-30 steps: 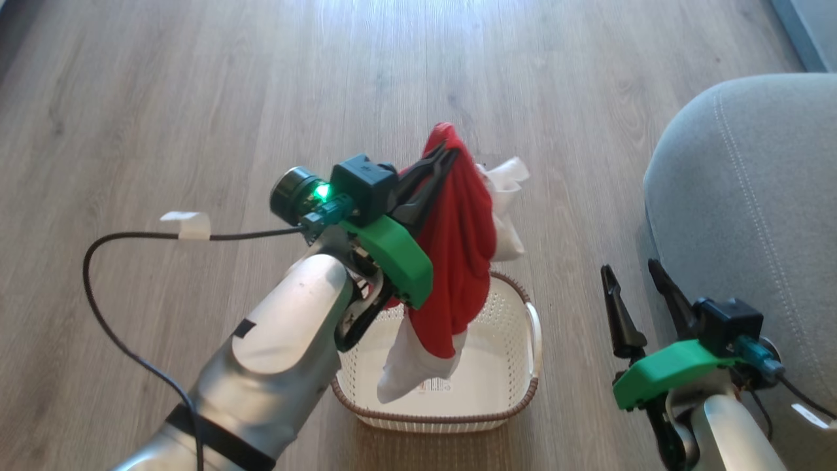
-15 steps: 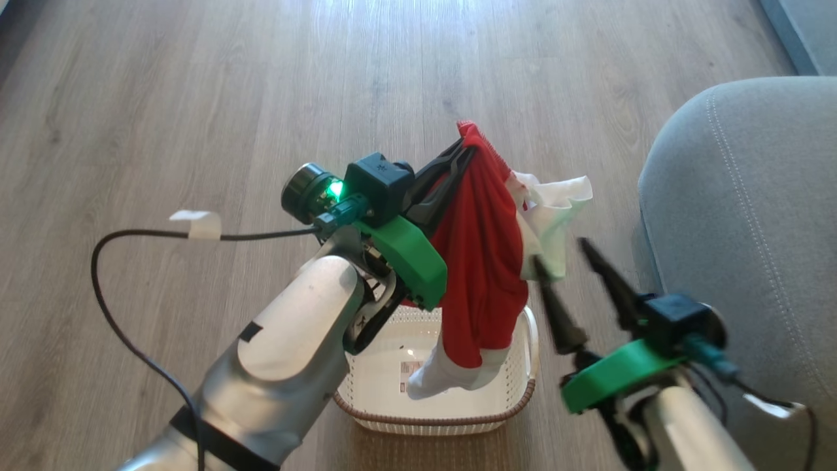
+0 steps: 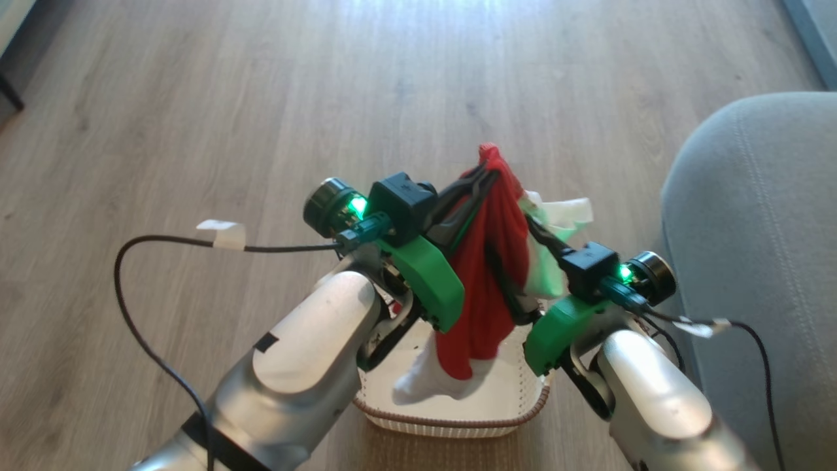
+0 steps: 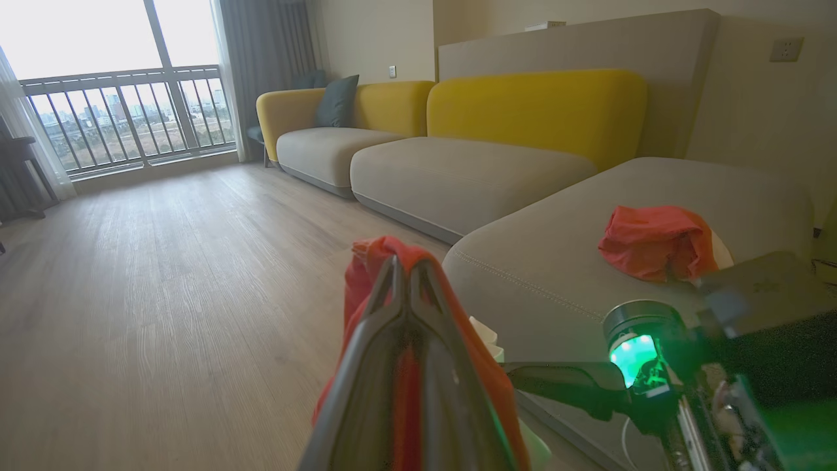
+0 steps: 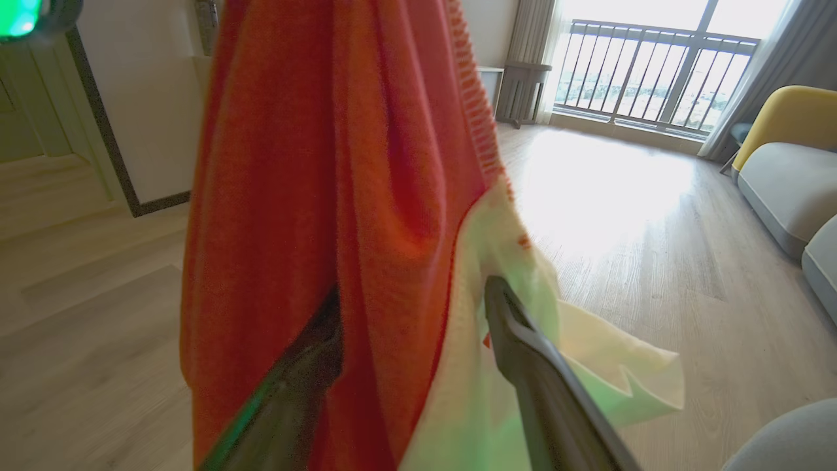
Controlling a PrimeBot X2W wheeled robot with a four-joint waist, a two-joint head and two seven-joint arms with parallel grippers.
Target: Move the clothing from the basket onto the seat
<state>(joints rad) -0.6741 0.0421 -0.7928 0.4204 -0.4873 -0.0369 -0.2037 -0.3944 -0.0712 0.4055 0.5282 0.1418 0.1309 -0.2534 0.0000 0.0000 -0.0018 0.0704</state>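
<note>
Progress is partway: one red garment [image 4: 654,242] lies on the seat [image 4: 569,261], another red piece [image 3: 487,281] hangs above the basket [image 3: 458,426] pinched in my left claw [image 3: 487,173], my right claw [image 5: 413,293] spread wide around it, transfer pending.

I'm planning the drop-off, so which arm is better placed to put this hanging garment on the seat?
Probably right, though the left gripper is shut on the red garment, holding it above the basket. The right gripper is nearer the seat, and its fingers stand open either side of the cloth.
</note>
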